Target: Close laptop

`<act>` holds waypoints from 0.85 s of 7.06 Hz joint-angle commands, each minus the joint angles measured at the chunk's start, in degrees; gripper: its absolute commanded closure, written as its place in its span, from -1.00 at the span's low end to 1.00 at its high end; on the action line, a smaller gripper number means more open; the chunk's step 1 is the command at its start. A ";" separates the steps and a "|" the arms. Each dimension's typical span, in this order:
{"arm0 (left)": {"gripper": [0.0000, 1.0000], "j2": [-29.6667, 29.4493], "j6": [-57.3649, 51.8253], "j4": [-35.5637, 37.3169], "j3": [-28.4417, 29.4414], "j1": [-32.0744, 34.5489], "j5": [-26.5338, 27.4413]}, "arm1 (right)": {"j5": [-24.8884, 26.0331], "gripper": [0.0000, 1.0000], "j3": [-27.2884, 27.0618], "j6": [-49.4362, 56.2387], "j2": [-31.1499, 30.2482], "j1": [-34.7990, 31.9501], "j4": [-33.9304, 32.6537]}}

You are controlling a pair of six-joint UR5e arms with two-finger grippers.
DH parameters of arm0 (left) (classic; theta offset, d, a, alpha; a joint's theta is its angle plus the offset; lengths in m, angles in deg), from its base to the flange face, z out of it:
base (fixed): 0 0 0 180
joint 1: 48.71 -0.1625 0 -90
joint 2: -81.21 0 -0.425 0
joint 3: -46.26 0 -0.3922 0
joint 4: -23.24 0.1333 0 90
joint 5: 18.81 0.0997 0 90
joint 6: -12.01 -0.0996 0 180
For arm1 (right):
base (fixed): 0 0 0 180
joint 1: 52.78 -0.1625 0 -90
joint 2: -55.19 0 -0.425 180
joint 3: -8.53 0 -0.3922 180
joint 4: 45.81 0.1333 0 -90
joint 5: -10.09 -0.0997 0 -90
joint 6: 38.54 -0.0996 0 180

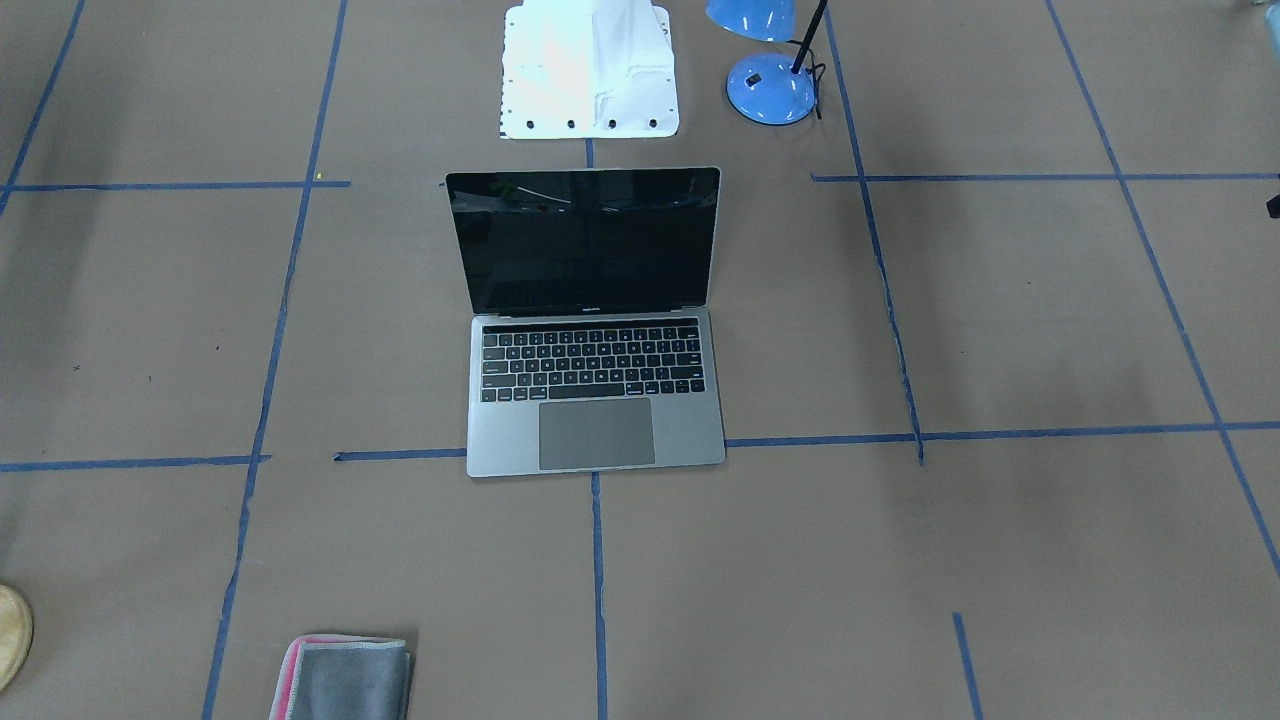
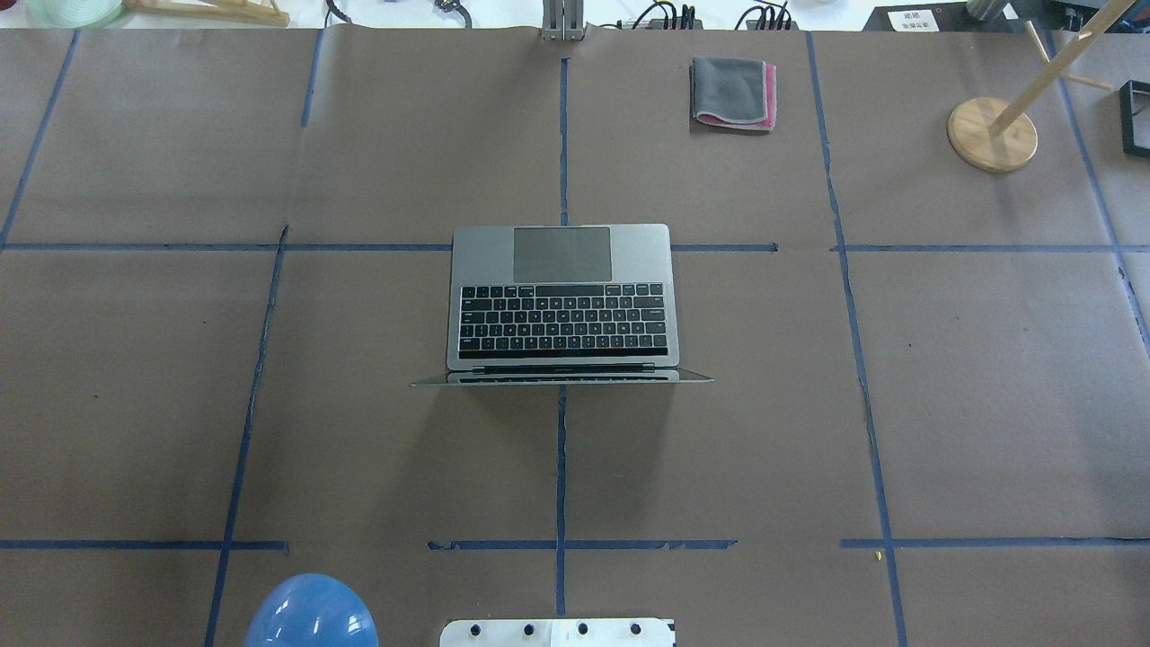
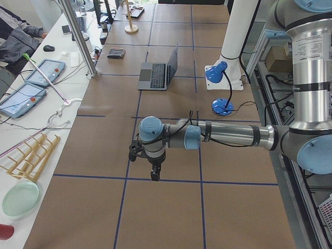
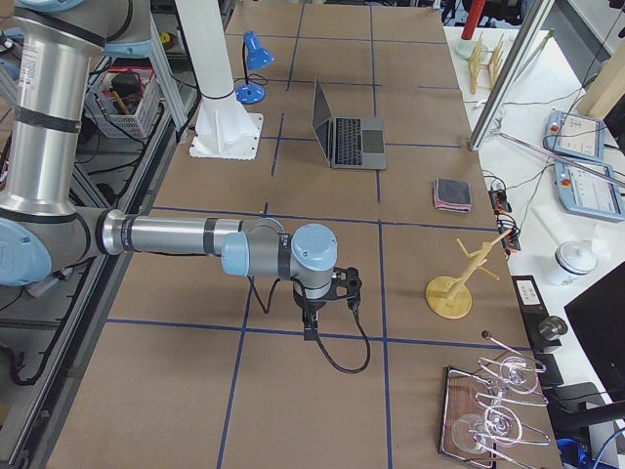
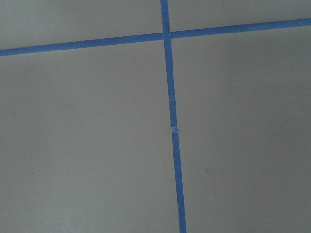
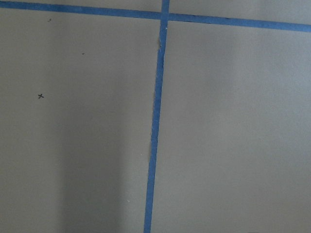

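Note:
The laptop stands open in the middle of the table, its black screen upright and facing away from the robot. It also shows in the overhead view, the exterior left view and the exterior right view. My left gripper hangs over bare table far to the laptop's left, seen only from the side, so I cannot tell if it is open or shut. My right gripper hangs far to the laptop's right; likewise I cannot tell. Both wrist views show only brown paper and blue tape.
A blue desk lamp and the white robot base stand behind the laptop's lid. A folded grey cloth with a pink edge lies at the far edge. A wooden stand is at the far right.

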 commanded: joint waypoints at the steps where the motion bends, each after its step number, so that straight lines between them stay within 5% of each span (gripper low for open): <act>1: -0.99 -0.22 -0.09 -0.48 0.21 -0.09 0.00 | 0.00 -1.00 0.04 -0.09 0.09 0.00 -0.04; 4: -0.99 -0.30 -0.09 -0.66 -1.36 -0.09 0.26 | 0.00 -1.00 -0.39 -1.22 0.79 0.35 5.54; 6: -0.99 -6.85 0.44 -1.09 -1.99 0.00 1.22 | -2.27 -0.99 -0.57 -5.52 0.79 0.35 12.39</act>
